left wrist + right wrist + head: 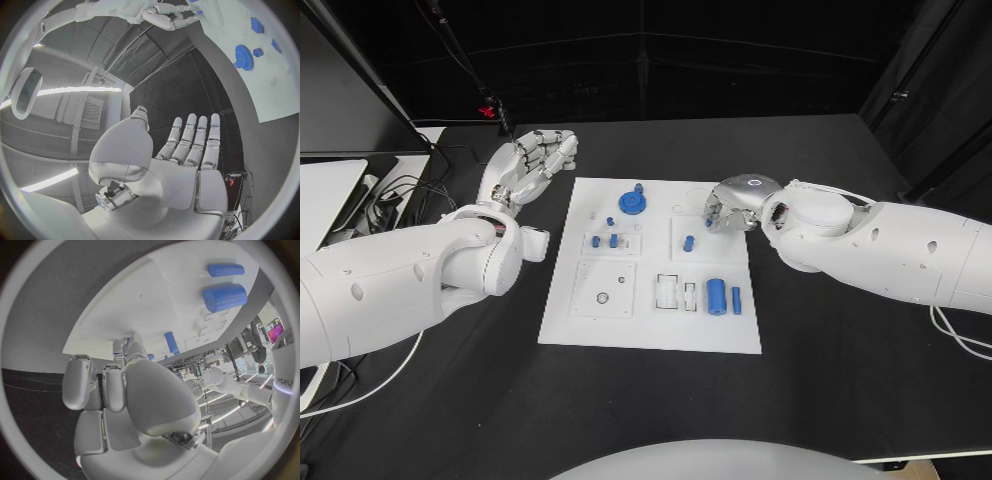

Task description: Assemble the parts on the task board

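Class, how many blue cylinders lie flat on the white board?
2: a thick cylinder and a thin cylinder beside it, at the task board's near right. The right hand may hide others.

Both arms are clad in smooth, glossy white shells with rounded, bulbous joints and small dark screw holes dotting the casing. The left hand [531, 165] is white and the right hand [733, 203] silver-grey, their segmented fingers [194, 140] padded in pale panels. A white cable loops beneath each arm.
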